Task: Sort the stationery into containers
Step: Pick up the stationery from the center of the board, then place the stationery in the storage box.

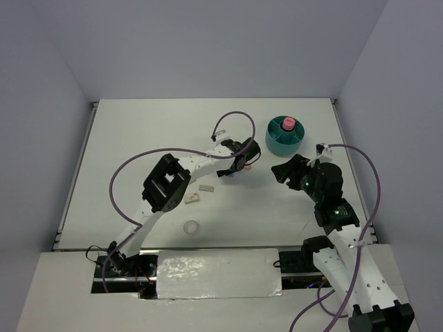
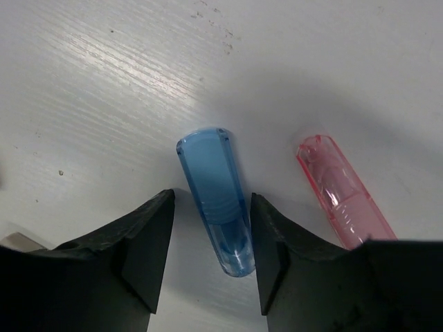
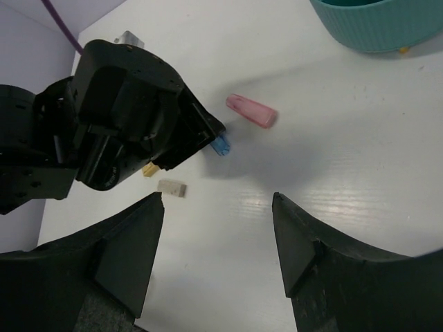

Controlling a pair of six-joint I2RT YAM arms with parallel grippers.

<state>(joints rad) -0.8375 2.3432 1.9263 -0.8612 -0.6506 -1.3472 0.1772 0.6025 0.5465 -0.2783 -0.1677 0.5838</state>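
Blue stick (image 2: 214, 200) lies flat on the table (image 2: 104, 83), just beside the pink stick (image 2: 342, 200). Its long axis runs along the left gripper (image 2: 211, 196) gap, rounded end wristward. Fingers straddle it, not clamped. Right gripper (image 3: 218, 200): fingers apart, empty.

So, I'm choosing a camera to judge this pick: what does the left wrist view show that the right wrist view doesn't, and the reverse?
Left wrist only: the blue stick at full length, lying flat between the fingers of the left gripper, with a gap on one side. Right wrist only: the wall of the teal organizer, a pale block, the left gripper's housing hiding all but the blue stick's tip, and the right gripper open above the table. Both: the blue stick, the pink stick beside it, and the white table.
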